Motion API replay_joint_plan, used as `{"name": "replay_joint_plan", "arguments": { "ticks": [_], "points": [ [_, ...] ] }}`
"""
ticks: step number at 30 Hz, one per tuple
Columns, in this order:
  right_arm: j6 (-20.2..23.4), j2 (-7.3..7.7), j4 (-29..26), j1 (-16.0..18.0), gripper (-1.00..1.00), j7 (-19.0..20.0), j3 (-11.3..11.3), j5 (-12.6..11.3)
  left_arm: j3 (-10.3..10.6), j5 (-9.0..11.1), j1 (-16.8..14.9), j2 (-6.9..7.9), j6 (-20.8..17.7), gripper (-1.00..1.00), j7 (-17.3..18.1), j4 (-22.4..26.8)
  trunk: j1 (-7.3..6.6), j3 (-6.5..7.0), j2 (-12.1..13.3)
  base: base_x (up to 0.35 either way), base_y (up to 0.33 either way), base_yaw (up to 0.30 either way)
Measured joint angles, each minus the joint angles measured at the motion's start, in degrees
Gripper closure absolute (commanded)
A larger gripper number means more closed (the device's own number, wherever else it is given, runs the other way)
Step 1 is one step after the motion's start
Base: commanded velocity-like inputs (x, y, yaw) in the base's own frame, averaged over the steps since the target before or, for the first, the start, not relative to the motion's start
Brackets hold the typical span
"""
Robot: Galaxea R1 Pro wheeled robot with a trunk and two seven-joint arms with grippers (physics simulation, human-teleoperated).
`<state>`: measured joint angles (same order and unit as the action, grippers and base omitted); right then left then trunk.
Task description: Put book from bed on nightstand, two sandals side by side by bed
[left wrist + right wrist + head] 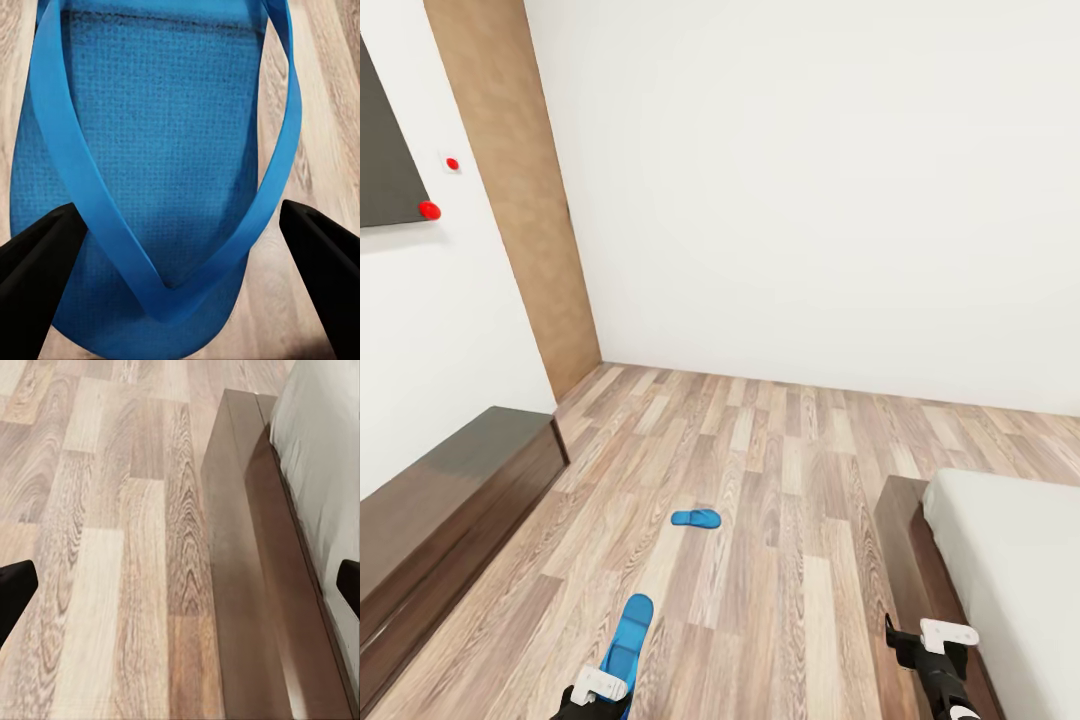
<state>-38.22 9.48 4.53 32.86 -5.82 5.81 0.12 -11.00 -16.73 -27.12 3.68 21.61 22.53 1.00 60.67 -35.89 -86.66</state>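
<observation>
One blue sandal lies flat on the wood floor, ahead of me in the middle of the room. My left gripper is shut on the other blue sandal, which sticks forward out of it above the floor. In the left wrist view this sandal sits strap side up between the black fingers. My right gripper is open and holds nothing, beside the bed's dark wooden frame. The pale mattress lies to its right. The book and the nightstand are out of view.
A long low dark brown bench runs along the left wall. A brown door stands in the far left corner, with a dark panel on the wall beside it. White walls close the room ahead.
</observation>
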Motion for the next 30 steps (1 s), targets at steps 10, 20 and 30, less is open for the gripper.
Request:
{"name": "replay_joint_plan", "arguments": {
  "ticks": [10, 20, 30],
  "points": [
    [0.00, 0.00, 0.00, 0.00, -1.00, 0.00, 0.00, 0.00, 0.02, -0.01, 0.00, 0.00, 0.00, 1.00, 0.00, 0.00, 0.00, 0.00, 0.00, 0.304, -0.098, 0.000],
    [0.01, 0.00, -0.01, 0.00, -1.00, 0.01, 0.00, -0.01, 0.03, -0.02, 0.00, 0.00, 0.01, 1.00, 0.00, -0.01, 0.00, 0.00, 0.00, 0.298, -0.024, 0.000],
    [0.00, 0.00, 0.00, 0.00, -1.00, 0.00, 0.00, 0.01, 0.02, -0.01, 0.00, 0.00, 0.00, 1.00, 0.00, 0.00, 0.00, 0.00, 0.00, 0.295, -0.030, 0.000]
  ]
}}
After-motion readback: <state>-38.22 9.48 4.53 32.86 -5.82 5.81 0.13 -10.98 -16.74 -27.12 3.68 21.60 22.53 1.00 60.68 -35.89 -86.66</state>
